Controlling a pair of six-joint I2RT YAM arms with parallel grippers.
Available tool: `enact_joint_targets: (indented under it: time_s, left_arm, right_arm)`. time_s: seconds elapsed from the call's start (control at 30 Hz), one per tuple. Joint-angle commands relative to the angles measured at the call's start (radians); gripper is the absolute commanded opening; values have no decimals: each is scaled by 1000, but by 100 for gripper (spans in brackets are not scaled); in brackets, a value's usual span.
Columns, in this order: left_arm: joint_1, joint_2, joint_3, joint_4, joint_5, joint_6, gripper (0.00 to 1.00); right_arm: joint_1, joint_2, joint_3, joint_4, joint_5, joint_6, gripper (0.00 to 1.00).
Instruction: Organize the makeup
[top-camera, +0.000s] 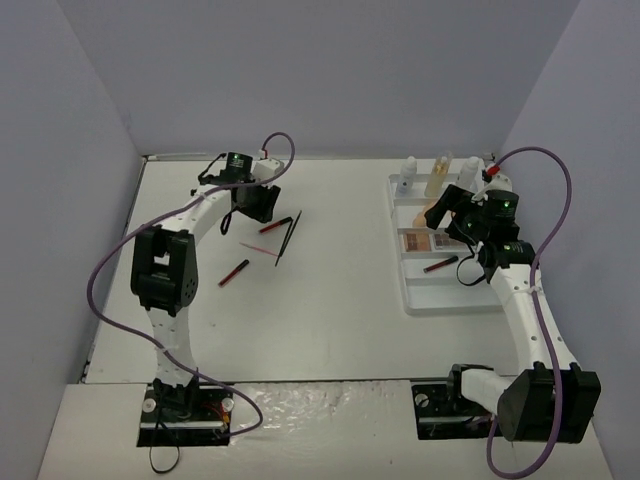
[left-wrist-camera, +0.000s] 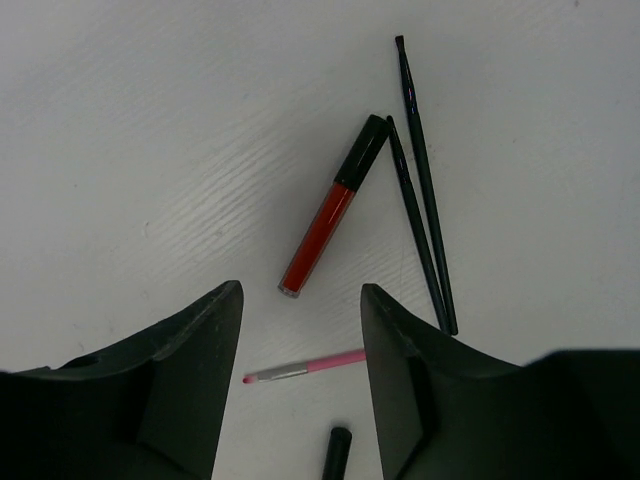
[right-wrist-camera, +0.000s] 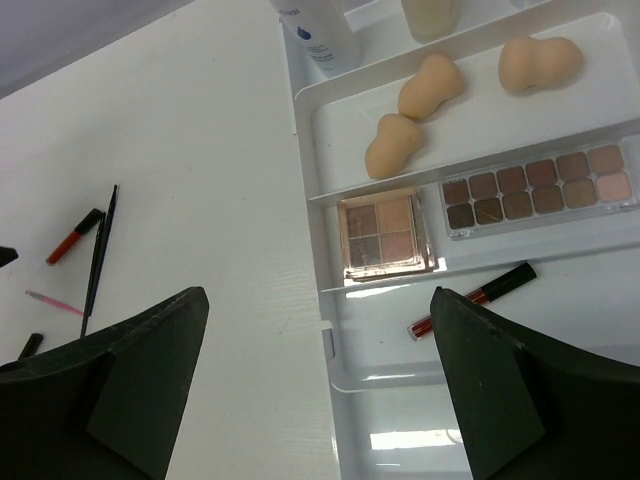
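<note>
Crowding is the risk: red lip tube (left-wrist-camera: 322, 225) lies on the tabletop (left-wrist-camera: 150, 150) against two thin brushes (left-wrist-camera: 425, 190), so the left jaws, spread empty above it, could snag them. Right jaws gape empty over the tray (top-camera: 450, 297).

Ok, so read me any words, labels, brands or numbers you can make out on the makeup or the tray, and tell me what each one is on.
No text here can be read.
Blue print on the white bottle: too small and blurred to read.
On the long palette, the square palette and the red lip tube: no lettering shows.
</note>
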Motion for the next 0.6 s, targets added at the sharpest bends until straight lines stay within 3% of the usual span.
enact_joint_targets:
  time_s: [0.0,0.43,0.57]
  left_arm:
    - [2,44,131,-43,67,91,43]
    - [2,203,215,-105,75,140,40]
    - [2,223,206,-94,76,138,34]
  right_arm:
    - [11,-41,41,37,-68,-90,91]
    - [18,-22,20,46,-93,-93,92]
    - [19,-19,17,47,-100,-91,92]
